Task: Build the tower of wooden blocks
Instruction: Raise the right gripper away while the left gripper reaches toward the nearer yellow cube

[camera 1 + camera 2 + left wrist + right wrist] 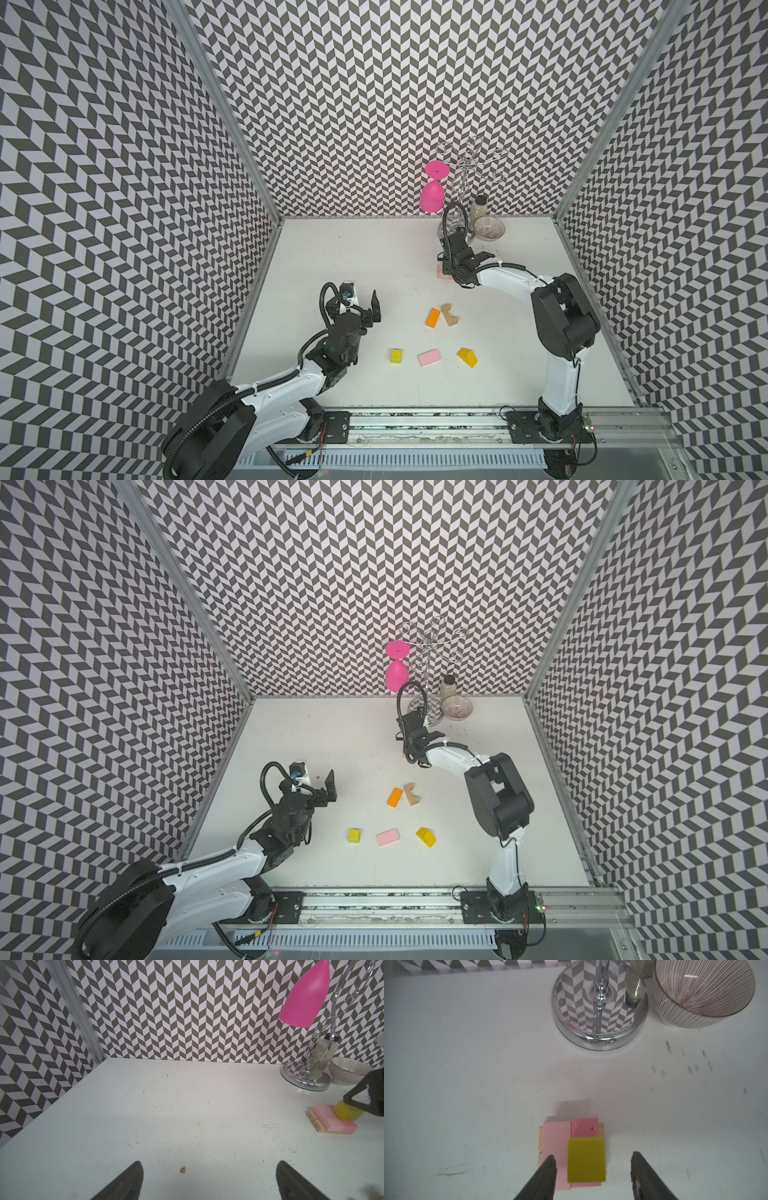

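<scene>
The tower (556, 1142) stands at the back right of the table: tan bars at the base, two pink bars across them, and a yellow cube (586, 1159) on top. My right gripper (592, 1155) hovers over it, open, and its fingers straddle the cube with a gap on each side. In the left wrist view the tower (332, 1124) sits under a right finger (363, 1097). In a top view an orange bar (432, 318), tan arch (449, 314), yellow cube (396, 356), pink bar (429, 357) and yellow roof piece (467, 357) lie loose. My left gripper (361, 299) is open and empty.
Just behind the tower stand a chrome wire stand (600, 1012), a striped bowl (702, 993) and a small bottle (480, 208). A magenta goblet (432, 195) hangs upside down from the stand. Patterned walls close three sides, and a rail (415, 424) runs along the front.
</scene>
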`<state>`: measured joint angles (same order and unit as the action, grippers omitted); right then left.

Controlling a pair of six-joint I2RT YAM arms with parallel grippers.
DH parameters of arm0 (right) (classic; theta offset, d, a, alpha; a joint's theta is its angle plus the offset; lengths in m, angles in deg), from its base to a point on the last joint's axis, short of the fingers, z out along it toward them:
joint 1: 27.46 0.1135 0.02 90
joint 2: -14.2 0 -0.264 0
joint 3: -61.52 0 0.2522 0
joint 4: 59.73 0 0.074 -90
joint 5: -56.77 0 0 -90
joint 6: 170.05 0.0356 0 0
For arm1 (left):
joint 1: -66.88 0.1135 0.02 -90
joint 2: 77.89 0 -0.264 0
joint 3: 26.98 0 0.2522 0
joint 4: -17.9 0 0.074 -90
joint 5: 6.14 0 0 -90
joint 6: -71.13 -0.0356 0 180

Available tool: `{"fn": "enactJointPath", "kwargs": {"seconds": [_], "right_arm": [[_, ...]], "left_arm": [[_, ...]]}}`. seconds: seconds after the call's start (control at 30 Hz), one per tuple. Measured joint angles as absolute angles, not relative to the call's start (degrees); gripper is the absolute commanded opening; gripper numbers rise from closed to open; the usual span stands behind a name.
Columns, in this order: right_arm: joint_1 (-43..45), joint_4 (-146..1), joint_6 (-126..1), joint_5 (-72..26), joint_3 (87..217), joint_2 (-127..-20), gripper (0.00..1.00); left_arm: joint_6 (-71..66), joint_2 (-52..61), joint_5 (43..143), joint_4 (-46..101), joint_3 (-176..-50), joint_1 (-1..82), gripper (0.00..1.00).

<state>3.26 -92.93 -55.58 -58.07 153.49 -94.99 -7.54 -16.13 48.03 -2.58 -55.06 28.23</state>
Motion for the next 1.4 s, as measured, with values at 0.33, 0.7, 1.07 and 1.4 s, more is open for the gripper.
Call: {"fn": "enactJointPath", "kwargs": {"seconds": [0.33,0.7,1.07,1.4], "right_arm": [[4.2,-86.94,-55.12,-59.62,139.0,-75.19,0.6],[-0.5,-74.24,-54.0,-62.03,115.22,-56.37,0.64],[-2.86,-62.79,-50.33,-73.18,102.52,-56.26,0.64],[-2.9,-62.68,-48.69,-74.79,106.24,-62.18,0.64]], "left_arm": [[9.25,-22.3,49.73,13.53,-59.24,27.55,0.95],[27.56,-27.28,53.56,27.98,-56.88,12.95,0.94],[35.47,-26.41,55.0,32.17,-51.46,-2.24,0.9],[39.3,-20.2,53.45,34.05,-52.44,-10.0,0.89]]}}
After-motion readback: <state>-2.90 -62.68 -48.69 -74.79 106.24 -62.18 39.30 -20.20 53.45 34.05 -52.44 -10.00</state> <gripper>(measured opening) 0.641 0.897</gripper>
